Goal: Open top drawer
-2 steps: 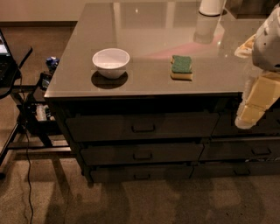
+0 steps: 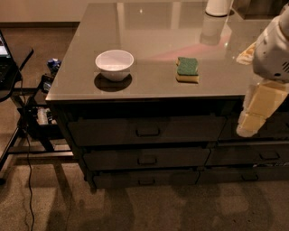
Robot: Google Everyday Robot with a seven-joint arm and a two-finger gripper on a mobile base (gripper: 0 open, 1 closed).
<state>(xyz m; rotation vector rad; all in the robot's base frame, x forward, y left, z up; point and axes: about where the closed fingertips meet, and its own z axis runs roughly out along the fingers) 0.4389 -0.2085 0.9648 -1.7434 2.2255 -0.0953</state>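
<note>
Top drawer [image 2: 147,131] shut; pincer [image 2: 248,127] at right

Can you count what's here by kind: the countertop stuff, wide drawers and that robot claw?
Bowl: 1
Sponge: 1
White container: 1
Wide drawers, top drawer included: 3
Gripper, before the right drawers: 1
Total: 7

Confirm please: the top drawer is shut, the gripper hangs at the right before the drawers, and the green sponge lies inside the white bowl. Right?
One thing is wrong. In the camera view the green sponge lies on the countertop, right of the white bowl and apart from it. The top drawer is shut; the gripper hangs at the right.
</note>
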